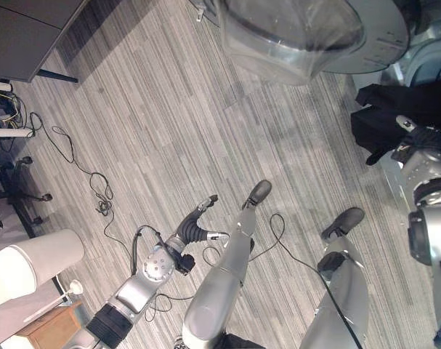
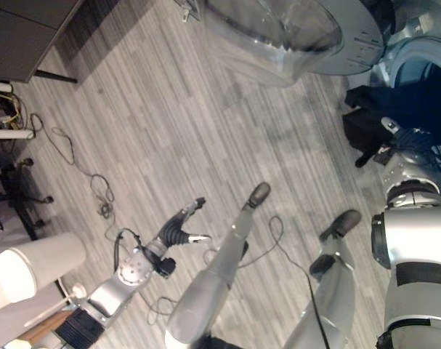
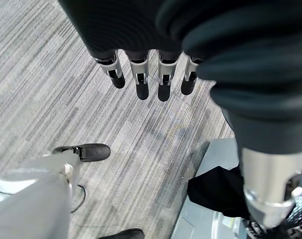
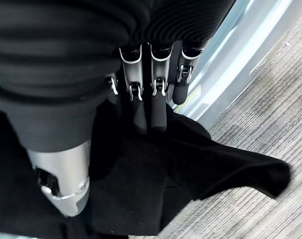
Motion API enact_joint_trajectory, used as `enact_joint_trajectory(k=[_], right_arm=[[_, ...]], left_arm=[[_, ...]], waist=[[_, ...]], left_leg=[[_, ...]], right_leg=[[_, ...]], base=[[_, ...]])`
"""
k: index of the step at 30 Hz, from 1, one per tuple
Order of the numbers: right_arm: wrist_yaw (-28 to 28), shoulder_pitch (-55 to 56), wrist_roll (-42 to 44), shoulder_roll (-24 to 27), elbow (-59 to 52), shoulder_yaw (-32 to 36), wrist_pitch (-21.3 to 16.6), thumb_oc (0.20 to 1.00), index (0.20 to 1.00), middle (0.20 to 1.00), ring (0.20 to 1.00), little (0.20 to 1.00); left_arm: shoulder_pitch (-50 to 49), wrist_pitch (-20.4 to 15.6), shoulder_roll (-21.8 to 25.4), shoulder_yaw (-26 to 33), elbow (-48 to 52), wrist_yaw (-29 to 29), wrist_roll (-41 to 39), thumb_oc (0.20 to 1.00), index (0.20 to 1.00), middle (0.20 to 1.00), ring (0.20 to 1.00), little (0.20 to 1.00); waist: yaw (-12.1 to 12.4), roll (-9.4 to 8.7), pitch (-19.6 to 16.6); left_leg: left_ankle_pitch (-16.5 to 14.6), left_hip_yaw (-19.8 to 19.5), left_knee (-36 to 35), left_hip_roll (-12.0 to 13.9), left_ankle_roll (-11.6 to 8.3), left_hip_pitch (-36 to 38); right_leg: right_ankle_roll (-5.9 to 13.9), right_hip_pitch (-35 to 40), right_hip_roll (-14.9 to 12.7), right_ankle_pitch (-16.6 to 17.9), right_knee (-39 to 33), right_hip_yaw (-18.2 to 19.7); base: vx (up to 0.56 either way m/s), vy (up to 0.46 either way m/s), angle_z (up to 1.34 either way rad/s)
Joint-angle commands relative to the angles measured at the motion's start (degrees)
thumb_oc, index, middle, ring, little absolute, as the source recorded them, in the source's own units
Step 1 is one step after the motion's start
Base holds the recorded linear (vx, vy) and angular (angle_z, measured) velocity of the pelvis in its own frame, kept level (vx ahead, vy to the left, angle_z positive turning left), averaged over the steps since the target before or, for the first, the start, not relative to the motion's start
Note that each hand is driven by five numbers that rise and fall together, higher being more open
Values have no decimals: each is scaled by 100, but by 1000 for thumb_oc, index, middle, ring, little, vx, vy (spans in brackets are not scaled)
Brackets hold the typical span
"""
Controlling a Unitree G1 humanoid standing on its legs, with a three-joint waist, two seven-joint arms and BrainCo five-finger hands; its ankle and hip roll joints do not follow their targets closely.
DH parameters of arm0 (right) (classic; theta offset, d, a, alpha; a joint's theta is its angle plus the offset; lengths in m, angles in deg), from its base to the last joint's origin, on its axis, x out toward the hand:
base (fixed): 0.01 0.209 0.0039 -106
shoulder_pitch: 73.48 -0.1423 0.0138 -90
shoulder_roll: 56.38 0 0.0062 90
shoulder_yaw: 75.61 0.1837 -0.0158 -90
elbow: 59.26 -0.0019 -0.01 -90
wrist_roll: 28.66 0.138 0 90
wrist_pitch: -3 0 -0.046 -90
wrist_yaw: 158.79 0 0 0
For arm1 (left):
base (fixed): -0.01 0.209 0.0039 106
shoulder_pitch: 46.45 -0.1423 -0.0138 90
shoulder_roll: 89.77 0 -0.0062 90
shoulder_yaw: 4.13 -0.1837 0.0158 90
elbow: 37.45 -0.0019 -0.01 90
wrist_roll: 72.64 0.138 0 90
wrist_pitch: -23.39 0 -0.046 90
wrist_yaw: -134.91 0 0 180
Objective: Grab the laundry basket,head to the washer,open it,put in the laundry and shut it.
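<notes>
The washer's round glass door (image 1: 300, 29) stands swung open at the top. Past it on the right is the drum opening (image 2: 423, 73). Black laundry (image 1: 394, 116) hangs out over the opening's lower rim and down the washer front. My right hand (image 1: 418, 142) rests on this cloth; in the right wrist view its fingers (image 4: 158, 107) lie straight against the black laundry (image 4: 200, 169), open. At the lower left my left hand (image 1: 198, 224) hangs beside me over the floor, with straight fingers (image 3: 141, 79) and nothing in it. The left wrist view also catches the black laundry (image 3: 215, 191).
A dark cabinet (image 1: 24, 36) stands at the upper left. Below it are a chair base on wheels (image 1: 27, 196) and loose cables (image 1: 96, 190) on the grey striped floor. A white cylinder (image 1: 31, 262) and a brown box (image 1: 49, 323) sit at the lower left.
</notes>
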Motion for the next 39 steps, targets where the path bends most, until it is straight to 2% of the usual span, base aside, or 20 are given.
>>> enact_joint_trajectory(k=[1, 2, 3, 13, 17, 18, 19, 20, 21, 22, 24, 25, 27, 28, 30, 32, 35, 37, 38, 39], right_arm=[[71, -563, 586, 636, -207, -280, -395, 915, 915, 915, 915, 915], [76, -563, 596, 633, -204, -282, -396, 915, 915, 915, 915, 915], [105, -565, 901, 585, -234, -148, -452, 200, 200, 200, 200, 200], [-1, -522, 1928, 293, -653, 347, -936, 200, 200, 200, 200, 200], [-534, -336, 2770, -15, -1584, 1105, -1923, 200, 200, 200, 200, 200], [-898, -108, 2780, -232, -2343, 1453, -2469, 200, 200, 200, 200, 200], [-1466, 155, 2238, -453, -3160, 1738, -2927, 200, 200, 200, 200, 200], [-2008, 313, 1557, -509, -3579, 1762, -2936, 200, 200, 200, 200, 200], [-2974, 578, 92, -462, -4077, 1734, -2590, 200, 200, 200, 200, 200], [-3059, 590, 7, -487, -4139, 1738, -2550, 200, 200, 200, 200, 200], [-4158, 833, -1914, -54, -4454, 1533, -1590, 200, 200, 200, 200, 200], [-4639, 875, -3009, 199, -4581, 1385, -846, 200, 200, 200, 200, 200], [-4777, 499, -4159, 1126, -4135, 887, 333, 200, 200, 200, 200, 200], [-4772, 335, -4333, 1337, -4018, 699, 490, 200, 200, 200, 200, 200], [-4541, -160, -5032, 2105, -3408, -150, 1181, 200, 200, 200, 200, 200], [-4187, -593, -5572, 2376, -2944, -928, 1443, 200, 200, 200, 200, 200], [-3931, -1364, -5760, 2345, -2719, -1634, 1518, 200, 200, 200, 200, 200], [-3640, -1820, -5223, 2155, -2538, -1783, 1250, 200, 200, 200, 200, 200], [-3219, -1990, -4641, 1996, -2188, -1804, 866, 200, 200, 200, 200, 200], [-1884, -2201, -3075, 1717, -1507, -1797, 225, 1000, 1000, 1000, 1000, 1000]], left_arm=[[84, -237, 281, 73, 424, -139, -41, 1000, 1000, 1000, 1000, 1000], [80, -236, 285, 77, 426, -139, -39, 1000, 1000, 1000, 1000, 1000], [68, -225, 277, 138, 451, -171, -21, 1000, 1000, 1000, 1000, 1000], [113, -188, 300, 123, 399, -198, 70, 1000, 1000, 1000, 1000, 1000], [205, -157, 347, 145, 315, -357, 87, 1000, 1000, 1000, 1000, 1000], [186, -153, 302, 168, 272, -479, 32, 1000, 1000, 1000, 1000, 1000], [149, -147, 300, 150, 221, -561, -32, 1000, 1000, 1000, 1000, 1000], [109, -160, 332, 129, 206, -590, -68, 1000, 1000, 1000, 1000, 1000], [17, -219, 387, 133, 251, -657, -175, 1000, 1000, 1000, 1000, 1000], [13, -218, 384, 131, 257, -657, -179, 1000, 1000, 1000, 1000, 1000], [-124, -285, 427, 208, 338, -759, -186, 1000, 1000, 1000, 1000, 1000], [-222, -337, 455, 195, 362, -766, -105, 1000, 1000, 1000, 1000, 1000], [-333, -431, 572, 321, 385, -616, 55, 1000, 1000, 1000, 1000, 1000], [-354, -449, 560, 365, 405, -589, 65, 1000, 1000, 1000, 1000, 1000], [-454, -510, 546, 524, 485, -487, 48, 1000, 1000, 1000, 1000, 1000], [-476, -587, 522, 635, 492, -450, 18, 1000, 1000, 1000, 1000, 1000], [-491, -643, 509, 719, 551, -445, 66, 1000, 1000, 1000, 1000, 1000], [-529, -644, 492, 719, 504, -456, 8, 1000, 1000, 1000, 1000, 1000], [-456, -651, 482, 688, 425, -466, -40, 1000, 1000, 1000, 1000, 1000], [-372, -579, 449, 713, 329, -402, -118, 1000, 1000, 1000, 1000, 1000]], waist=[[-23, 366, 263], [-25, 361, 263], [-43, 337, 263], [-154, 158, 174], [-249, 54, -11], [-310, 43, -40], [-382, 19, -105], [-413, 5, -129], [-496, 54, -126], [-494, 57, -122], [-537, 183, -95], [-573, 280, -92], [-580, 422, -159], [-587, 462, -176], [-569, 506, -258], [-541, 523, -311], [-499, 571, -377], [-456, 612, -450], [-456, 605, -453], [-492, 555, -437]], left_leg=[[-28, 753, -409, -49, 353, 31], [-29, 753, -410, -48, 352, 32], [-26, 761, -454, -24, 347, 67], [-138, 878, -569, 70, 369, 537], [-254, 972, -616, 110, 384, 926], [-198, 1012, -598, 109, 404, 1008], [-245, 1056, -578, 123, 431, 1147], [-283, 1082, -553, 121, 450, 1235], [-349, 1140, -458, 99, 500, 1333], [-355, 1147, -451, 97, 503, 1336], [-334, 1178, -353, 45, 507, 1296], [-307, 1204, -326, 10, 505, 1241], [-208, 1279, -407, -9, 472, 1129], [-187, 1291, -438, -9, 466, 1120], [-132, 1321, -561, -6, 455, 1139], [-94, 1337, -671, -13, 446, 1168], [-49, 1393, -792, -7, 437, 1174], [14, 1414, -885, 5, 421, 1214], [38, 1437, -930, 19, 413, 1236], [50, 1466, -987, 37, 401, 1269]], right_leg=[[182, 185, 277, -952, 250, 401], [181, 186, 278, -952, 248, 400], [185, 219, 298, -944, 227, 391], [190, 809, 402, -745, -243, 366], [208, 1319, 482, -558, -714, 448], [187, 1413, 492, -361, -857, 451], [197, 1574, 515, -289, -999, 519], [205, 1680, 522, -257, -1066, 562], [212, 1724, 484, -239, -1052, 664], [214, 1724, 482, -241, -1045, 672], [209, 1630, 392, -258, -953, 753], [208, 1546, 353, -265, -902, 803], [221, 1374, 302, -268, -825, 906], [225, 1339, 296, -268, -807, 923], [236, 1272, 291, -252, -776, 962], [255, 1222, 283, -216, -801, 970], [279, 1156, 269, -165, -858, 992], [291, 1166, 269, -123, -924, 1007], [294, 1180, 271, -104, -951, 1024], [282, 1174, 283, -83, -976, 1070]], base=[[8, -47, 2], [8, -56, 5], [4, -29, 6], [3, -1, 0], [9, 38, -19], [-37, 111, -31], [-36, 109, -28], [58, 94, -34], [35, 63, -31], [24, 67, -26], [-6, 35, -11], [-17, 58, -13], [-12, 71, 1], [0, 70, 18], [8, 48, 15], [0, 17, 8], [6, 4, -11], [16, 11, -24], [8, -3, -13], [12, -5, -5]])
